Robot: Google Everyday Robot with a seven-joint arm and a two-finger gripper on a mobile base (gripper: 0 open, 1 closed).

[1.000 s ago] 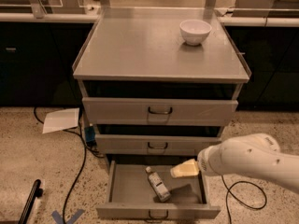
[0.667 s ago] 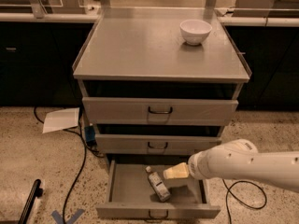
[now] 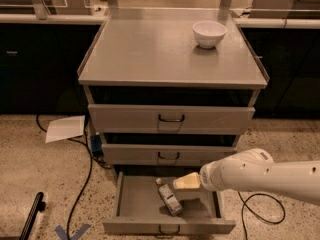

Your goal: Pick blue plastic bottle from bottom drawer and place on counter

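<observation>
Gripper point(image 3: 186, 182) hangs just right of bottle point(image 3: 169, 199) in bottom drawer point(image 3: 136, 204).

So the blue plastic bottle point(image 3: 170, 199) is lying on its side in the bottom drawer point(image 3: 137, 200), which is pulled open. The white cap points toward the back and the body angles to the front right. It's clear-ish with a pale label. The counter point(image 3: 150, 49) up top is flat matte grey. The gripper point(image 3: 181, 184) hangs just right of the cap.
</observation>
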